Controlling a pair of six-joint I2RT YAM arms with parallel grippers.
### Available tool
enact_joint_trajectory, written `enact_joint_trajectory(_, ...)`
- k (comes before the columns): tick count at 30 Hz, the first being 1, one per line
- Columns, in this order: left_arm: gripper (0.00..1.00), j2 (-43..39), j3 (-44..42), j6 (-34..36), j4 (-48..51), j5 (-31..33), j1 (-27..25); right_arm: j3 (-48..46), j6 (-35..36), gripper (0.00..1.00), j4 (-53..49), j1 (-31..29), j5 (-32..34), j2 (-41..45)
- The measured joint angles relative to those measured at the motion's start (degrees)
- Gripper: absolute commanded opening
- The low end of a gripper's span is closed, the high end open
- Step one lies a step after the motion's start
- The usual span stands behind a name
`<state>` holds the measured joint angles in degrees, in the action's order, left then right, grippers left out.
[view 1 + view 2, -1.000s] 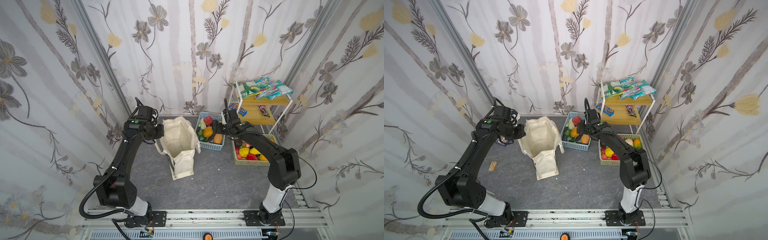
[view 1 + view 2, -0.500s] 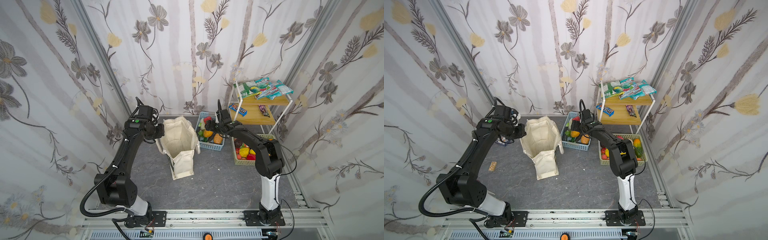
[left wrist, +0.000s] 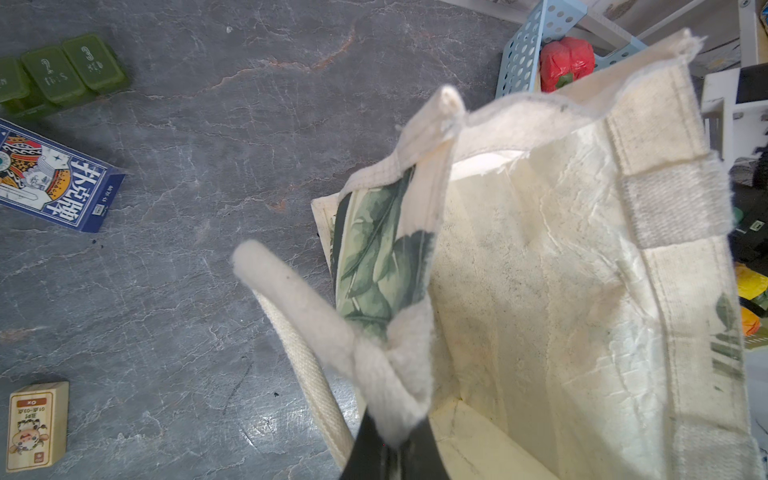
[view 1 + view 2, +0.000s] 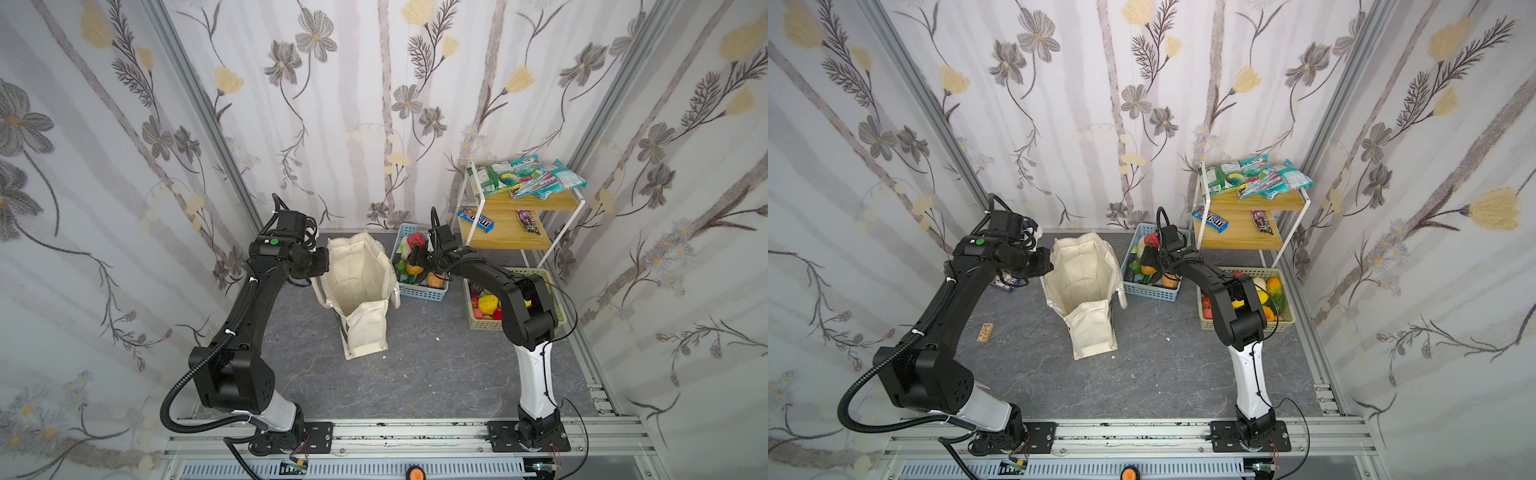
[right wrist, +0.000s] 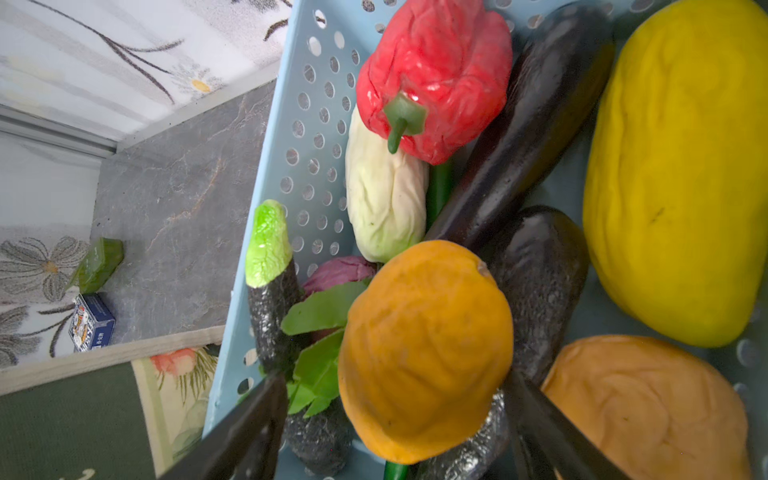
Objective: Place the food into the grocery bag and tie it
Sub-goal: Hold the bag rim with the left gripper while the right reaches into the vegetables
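Left gripper (image 3: 392,453) clamped on grocery bag (image 4: 361,282) handle, mouth open. Right gripper (image 5: 395,415) jaws spread wide astride orange fruit (image 5: 424,349) in blue basket (image 5: 307,166) beside bag, nothing held. Risk: off-centre close, round fruit squirts out; finger snags green leaf (image 5: 320,311).

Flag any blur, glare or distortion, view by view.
In both top views: even soft light, sharp, wide-angle perspective splaying the corner posts outward. Left wrist view: the handle of the grocery bag, near the lens, is soft; the table is crisp. Right wrist view: small glare spots on the red pepper; the orange fruit is sharp.
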<state>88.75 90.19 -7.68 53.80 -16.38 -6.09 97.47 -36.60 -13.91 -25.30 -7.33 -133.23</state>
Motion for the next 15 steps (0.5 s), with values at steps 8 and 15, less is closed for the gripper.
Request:
enact_joint_trajectory(8,0.00,0.0,-0.1,0.0,0.0,0.0,0.0,-0.8,-2.3,0.72,3.4,0.9,-0.9,-0.8)
enact_joint_trajectory(15,0.00,0.0,-0.1,0.0,0.0,0.0,0.0,-0.8,-3.4,0.73,4.3,1.0,-2.3,-2.1)
